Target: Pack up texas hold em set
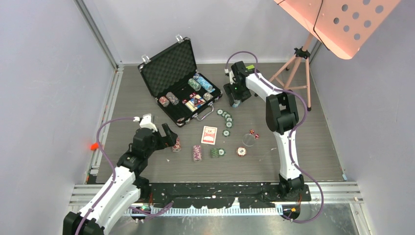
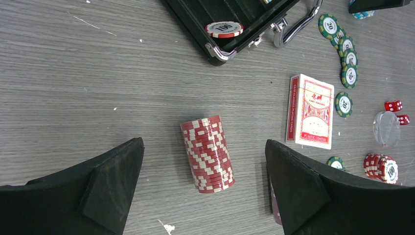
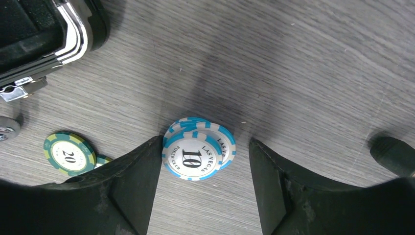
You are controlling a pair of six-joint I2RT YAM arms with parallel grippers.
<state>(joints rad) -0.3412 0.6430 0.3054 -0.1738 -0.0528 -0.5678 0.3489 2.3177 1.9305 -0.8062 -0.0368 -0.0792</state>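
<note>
Nearest, on the grey table (image 1: 318, 147), a roll of red-and-white striped chips (image 2: 208, 154) lying on its side. Just past it, a red-backed card deck (image 2: 313, 111) flat on the wood, with two red dice (image 2: 393, 105) to its right beside a clear disc (image 2: 386, 128). Farther back, left of centre, the black briefcase (image 1: 169, 66) — open, lid propped up and lined with ridged foam, silver latches and handle along the near edge, chip stacks and a red-and-white bundle in its tray.

Left gripper (image 2: 203, 143) spread wide, one finger well apart on either side of the red roll, touching nothing. Right gripper (image 3: 204, 143) farther off, near the case's right corner, likewise open — fingers flanking a short stack of blue-and-white chips (image 3: 198, 156) marked 10, the left finger just beside its rim; touching or not, impossible to tell.

Counted, near to far: three more chip rolls (image 1: 197, 152) to the right of the red one, one deck, two dice, one disc, six green chips (image 2: 349, 76) flat in a curved line toward the case. Stacks inside the case too small to count surely.
</note>
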